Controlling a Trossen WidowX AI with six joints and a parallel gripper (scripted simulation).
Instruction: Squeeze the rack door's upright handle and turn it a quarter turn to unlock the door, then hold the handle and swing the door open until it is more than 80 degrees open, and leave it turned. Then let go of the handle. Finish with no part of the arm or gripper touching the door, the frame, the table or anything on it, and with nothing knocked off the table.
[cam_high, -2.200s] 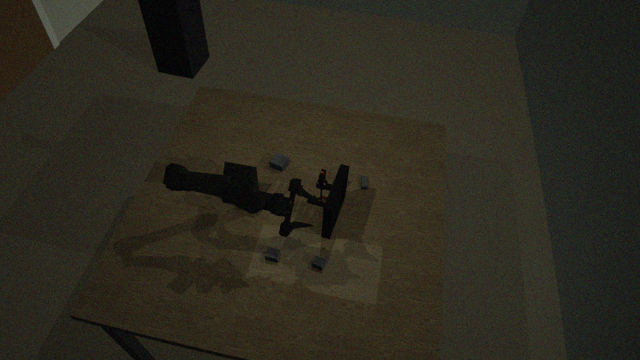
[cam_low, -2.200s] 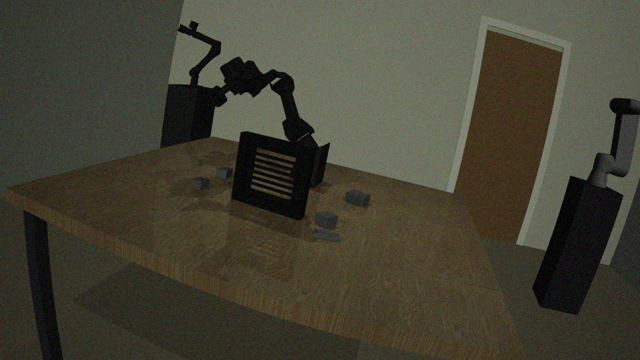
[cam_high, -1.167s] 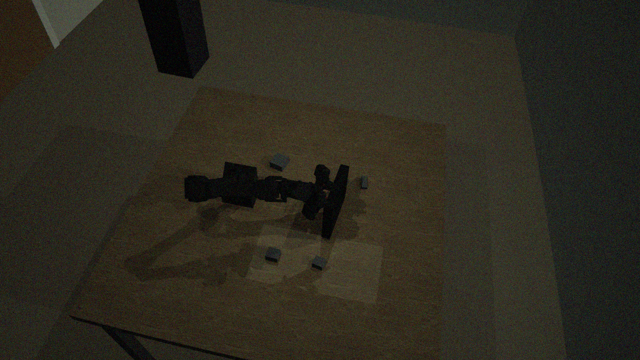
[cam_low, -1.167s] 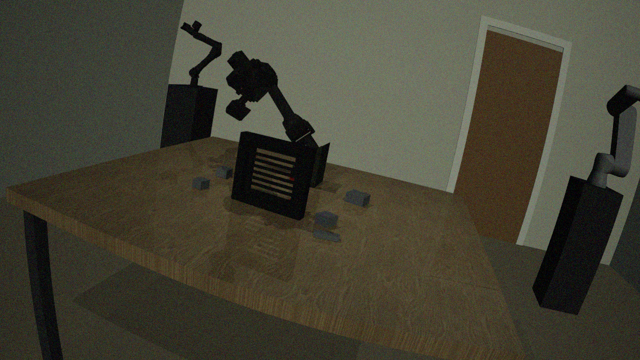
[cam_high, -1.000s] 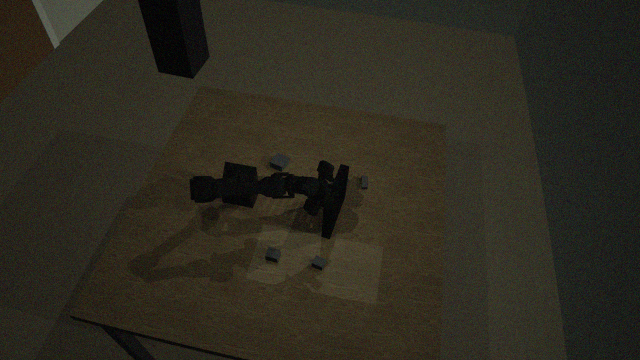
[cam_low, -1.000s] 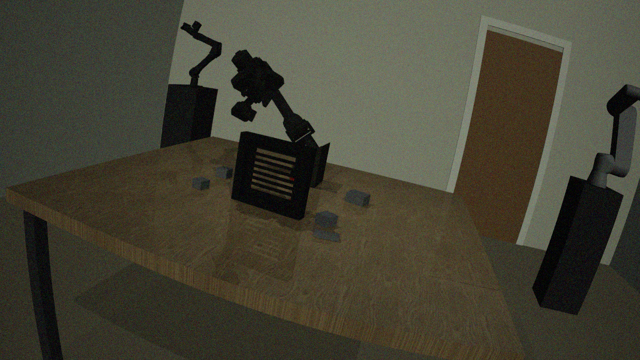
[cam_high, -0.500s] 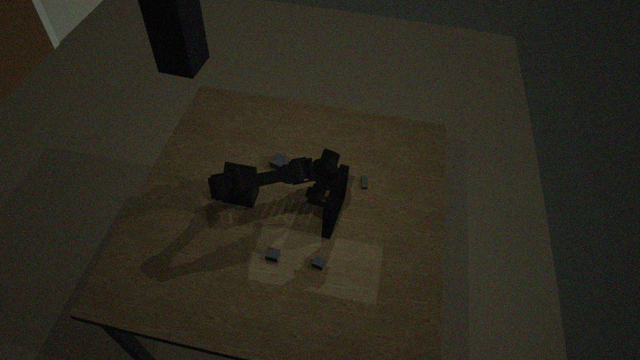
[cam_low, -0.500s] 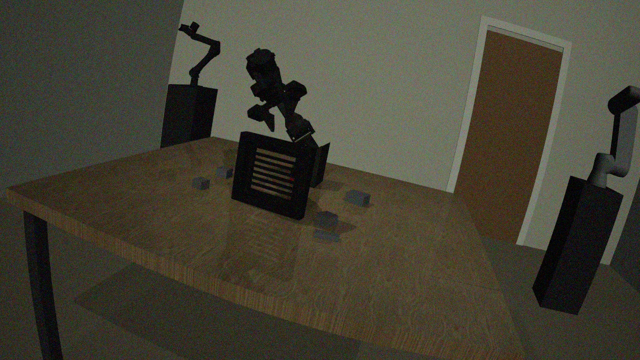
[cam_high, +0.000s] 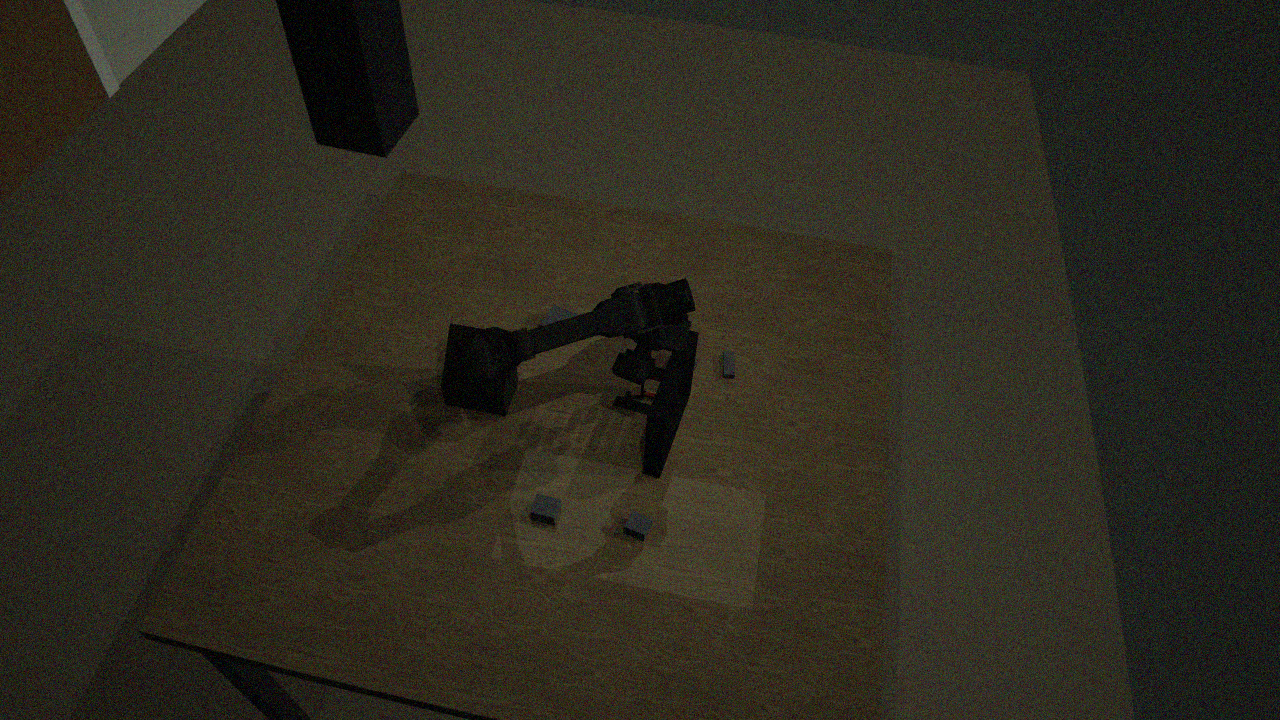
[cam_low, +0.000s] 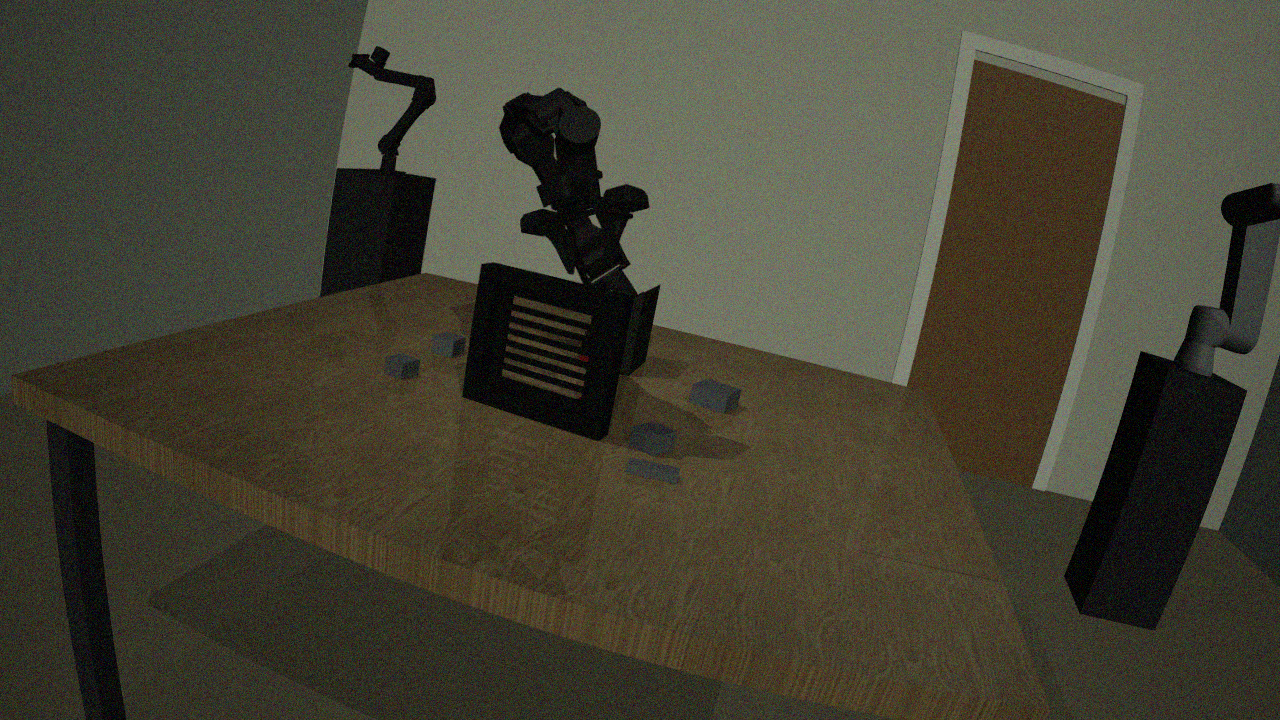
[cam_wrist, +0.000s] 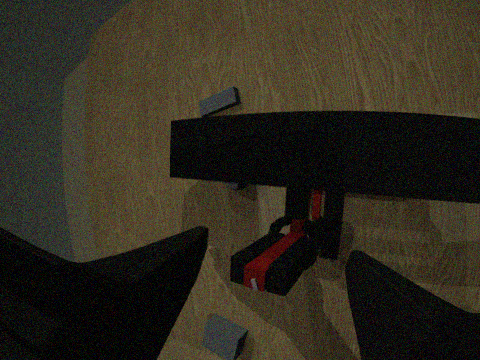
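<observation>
Nearest the wrist camera, the gripper (cam_high: 655, 356) (cam_low: 592, 259) (cam_wrist: 280, 250) has its fingers spread wide, roughly two-thirds open, and there's nothing in its grasp. Right in view between the fingertips is the red-and-black handle (cam_wrist: 272, 257), on the arm's side of the rack, and whether a finger brushes it I can't tell. How far the handle is turned isn't clear either.

Just past it stands the black rack (cam_high: 673, 402) (cam_low: 475, 335) (cam_wrist: 320, 150), upright on the wooden table (cam_high: 760, 295) (cam_low: 778, 519) (cam_wrist: 400, 60), its slatted door (cam_low: 547, 343) looking shut within the frame. The arm (cam_high: 563, 333) (cam_low: 572, 170) bends above it, its wrist up over one end of the rack.

Out around the rack, a grey block (cam_high: 727, 364) (cam_wrist: 220, 101) lies on the side away from the arm, with two more blocks (cam_high: 546, 508) (cam_low: 447, 344) beyond its opposite end. Deeper into the room, a dark arm stands on a black pedestal (cam_low: 375, 228), and across from it a grey arm tops another pedestal (cam_low: 1159, 492), near a brown room door (cam_low: 1029, 268).
</observation>
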